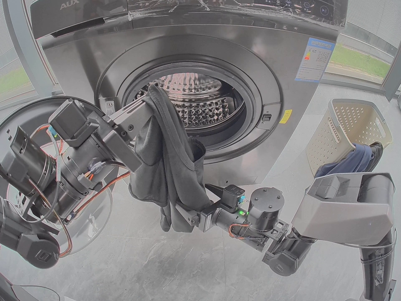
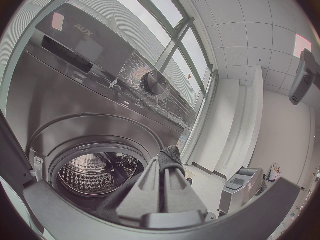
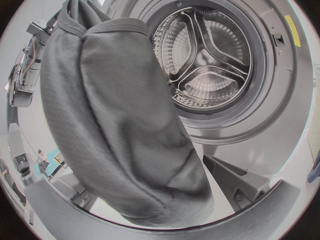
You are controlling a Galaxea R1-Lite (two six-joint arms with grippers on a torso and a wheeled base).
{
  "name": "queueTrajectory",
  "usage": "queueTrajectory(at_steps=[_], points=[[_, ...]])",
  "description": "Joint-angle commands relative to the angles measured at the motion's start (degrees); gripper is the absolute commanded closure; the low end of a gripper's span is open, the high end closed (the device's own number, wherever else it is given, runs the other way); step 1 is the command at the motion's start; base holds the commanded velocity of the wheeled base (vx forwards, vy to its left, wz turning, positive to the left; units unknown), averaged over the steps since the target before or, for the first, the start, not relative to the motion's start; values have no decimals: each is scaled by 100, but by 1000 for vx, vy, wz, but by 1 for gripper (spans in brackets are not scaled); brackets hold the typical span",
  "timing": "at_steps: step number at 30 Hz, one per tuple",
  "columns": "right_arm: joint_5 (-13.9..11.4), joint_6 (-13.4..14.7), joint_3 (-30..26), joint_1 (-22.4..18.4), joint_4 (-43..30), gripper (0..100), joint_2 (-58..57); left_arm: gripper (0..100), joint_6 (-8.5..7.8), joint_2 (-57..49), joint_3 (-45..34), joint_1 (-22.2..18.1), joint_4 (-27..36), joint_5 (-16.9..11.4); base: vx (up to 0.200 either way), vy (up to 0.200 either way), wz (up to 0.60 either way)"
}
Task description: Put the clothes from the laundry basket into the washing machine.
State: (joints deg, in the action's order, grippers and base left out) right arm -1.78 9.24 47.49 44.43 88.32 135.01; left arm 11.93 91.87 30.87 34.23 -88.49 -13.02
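Note:
A dark grey garment (image 1: 167, 164) hangs in front of the washing machine (image 1: 250, 51), by the left edge of its open drum (image 1: 200, 101). My left gripper (image 1: 144, 105) is shut on the garment's top edge, and the left wrist view has cloth pinched between its fingers (image 2: 146, 187). My right gripper (image 1: 193, 197) stands open low down, with the garment's hanging bottom (image 3: 133, 134) between its wide-apart fingers (image 3: 233, 180). The drum (image 3: 206, 60) looks bare inside. A beige laundry basket (image 1: 351, 126) leans at the right with a blue garment (image 1: 351, 161) in it.
The machine's round door (image 1: 41, 118) is swung open to the left, behind my left arm. Grey tiled floor (image 1: 158, 264) lies in front of the machine. Tall windows (image 2: 156, 20) stand behind it.

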Motion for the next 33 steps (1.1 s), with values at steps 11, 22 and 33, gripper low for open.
queueTrajectory(at_steps=[11,22,33], points=[[20,-36,506,171,-69,0,491,100,11,24,25,-13,-1,1,0,0,0],[248,-98,1587,13,-236,0,1194,100,11,-29,60,-4,-1,1,0,0,0],[530,-89,2378,-154,-456,0,1361,100,11,-46,69,13,-10,1,0,0,0]])
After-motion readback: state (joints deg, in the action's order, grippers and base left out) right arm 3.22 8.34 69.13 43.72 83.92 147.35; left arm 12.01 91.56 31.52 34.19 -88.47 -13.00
